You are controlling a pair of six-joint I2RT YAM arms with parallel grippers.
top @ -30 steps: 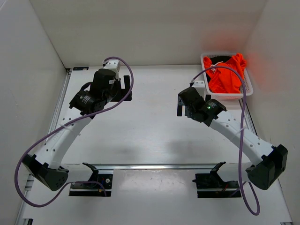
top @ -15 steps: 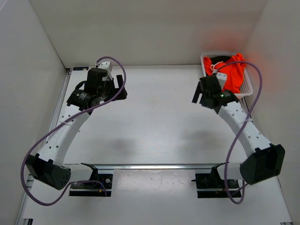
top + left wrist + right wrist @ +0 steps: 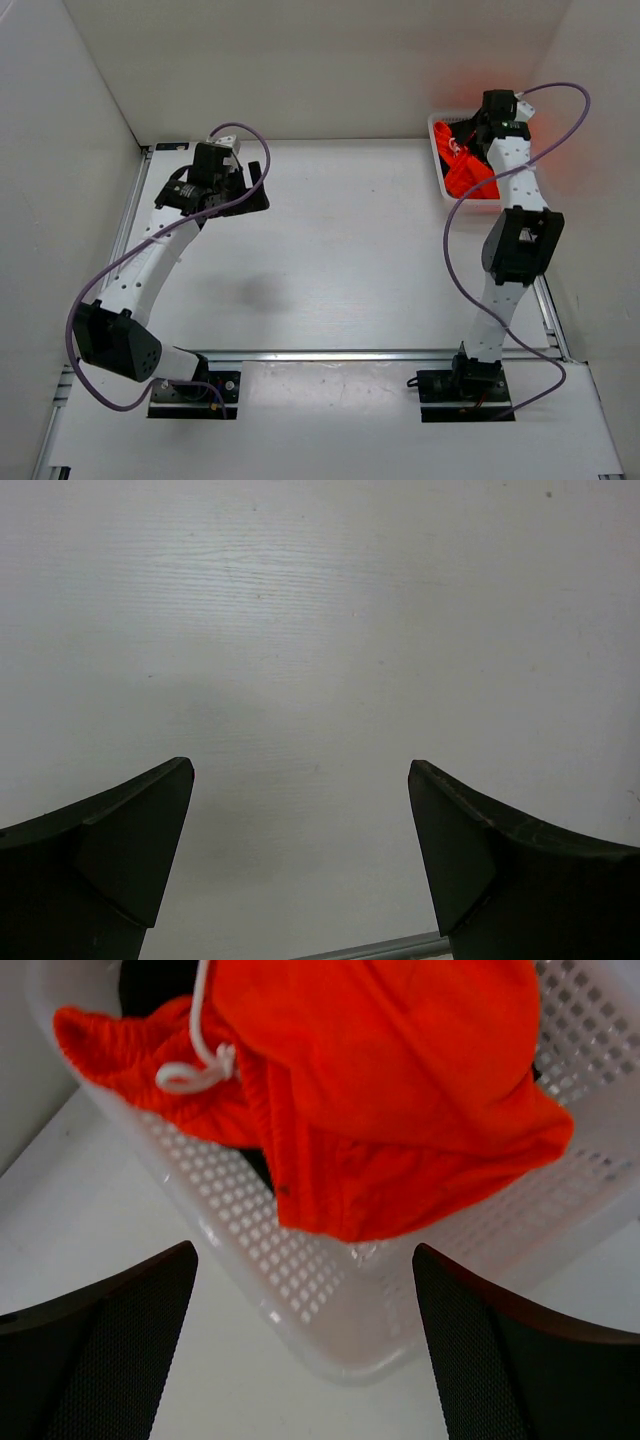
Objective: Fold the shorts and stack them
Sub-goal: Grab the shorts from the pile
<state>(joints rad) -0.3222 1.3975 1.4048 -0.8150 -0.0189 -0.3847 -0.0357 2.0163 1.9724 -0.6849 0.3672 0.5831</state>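
Orange shorts (image 3: 390, 1090) heaped in a white basket (image 3: 300, 1305) at the table's (image 3: 320, 600) far right; right fingers (image 3: 100, 1345) spread apart, empty, above its rim; left fingers (image 3: 90, 865) spread apart above the table's far left.

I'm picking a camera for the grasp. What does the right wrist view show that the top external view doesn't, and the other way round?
Only the right wrist view: the perforated wall of the basket, and that the right claw is open above that wall. Only the top external view: both arms, and the open left claw over the table, across from the basket. Both: the orange shorts heaped in the white basket.
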